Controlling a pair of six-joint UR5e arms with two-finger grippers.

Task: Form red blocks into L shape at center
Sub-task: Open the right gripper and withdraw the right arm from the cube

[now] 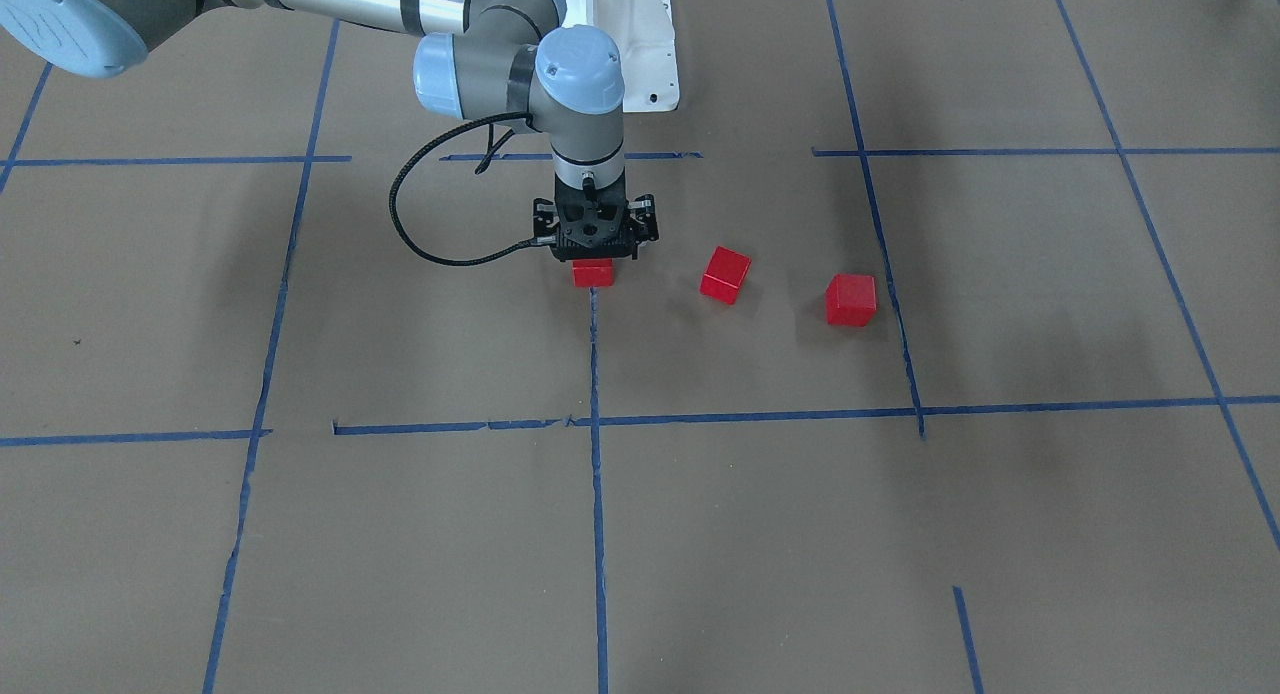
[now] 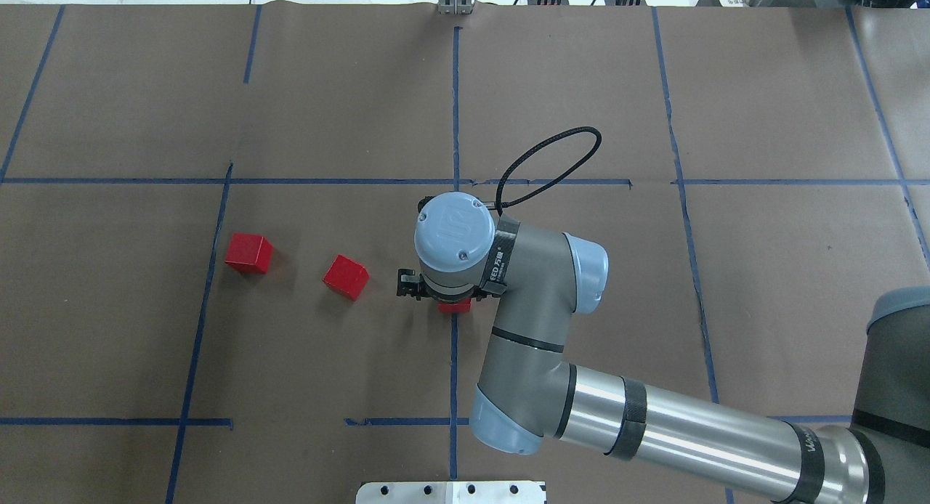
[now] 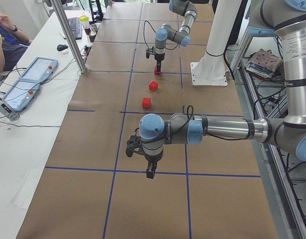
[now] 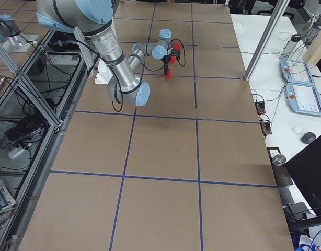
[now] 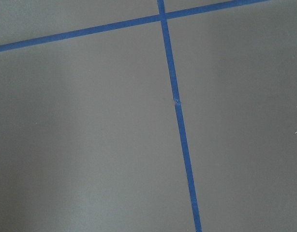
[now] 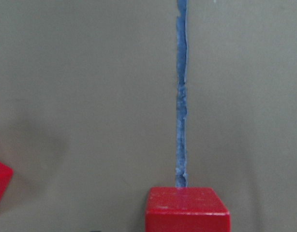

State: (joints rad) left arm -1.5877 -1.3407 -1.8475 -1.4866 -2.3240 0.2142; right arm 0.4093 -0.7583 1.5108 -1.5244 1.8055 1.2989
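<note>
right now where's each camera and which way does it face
Front-facing: across the table, facing the robot; right arm, right tool.
Overhead: behind the robot, looking down; right arm.
Exterior left: robot's left end; left tool near.
Exterior right: opposite end; right arm near.
Left wrist: down at blue tape; no arm.
Right wrist: down at a red block; no arm.
Shared: front-facing and overhead show three red blocks.

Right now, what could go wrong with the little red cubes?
The right gripper sits over one small plain red cube on the blue tape line; its jaws are open, so that cube might slip or twist when they close. The middle red cube lies askew to that line, so it may need straightening to fit the L.
</note>
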